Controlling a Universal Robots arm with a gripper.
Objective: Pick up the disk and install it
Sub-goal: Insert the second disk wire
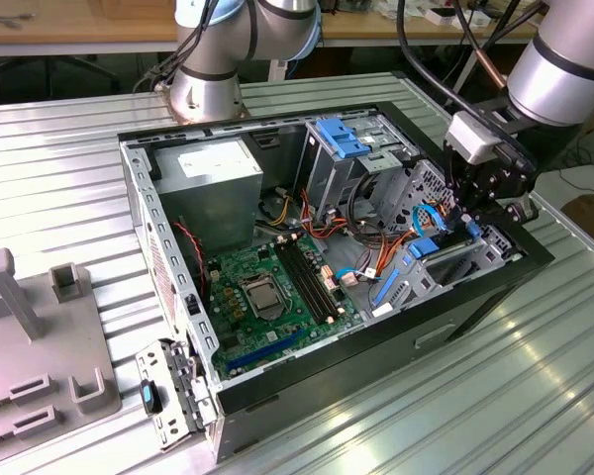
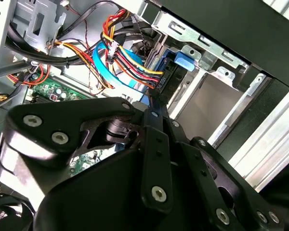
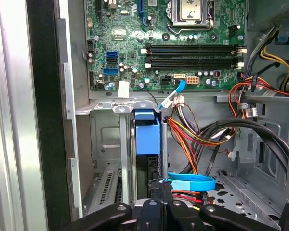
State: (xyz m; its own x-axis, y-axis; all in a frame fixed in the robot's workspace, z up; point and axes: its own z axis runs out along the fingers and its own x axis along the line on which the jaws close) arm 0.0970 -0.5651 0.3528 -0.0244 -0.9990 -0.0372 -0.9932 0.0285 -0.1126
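The disk (image 3: 147,138), a dark drive with bright blue rails, stands on edge in the drive bay at the case's front corner; its blue end tab faces the motherboard. In the second wrist view the disk's blue rail (image 2: 181,59) lies under the bay's metal frame. My gripper (image 3: 161,188) is shut, its two black fingers pressed together at the disk's near end beside the power and data plugs; whether the tips touch the disk I cannot tell. In the exterior view the gripper (image 1: 462,216) hangs over the bay, above the disk (image 1: 425,246).
The open computer case (image 1: 178,327) lies on a ribbed metal table. Orange, yellow and red wires (image 3: 192,134) and a flat blue cable (image 3: 190,182) crowd the space beside the bay. The motherboard (image 1: 267,292), power supply (image 1: 213,163) and tall metal cage (image 1: 342,163) lie further in.
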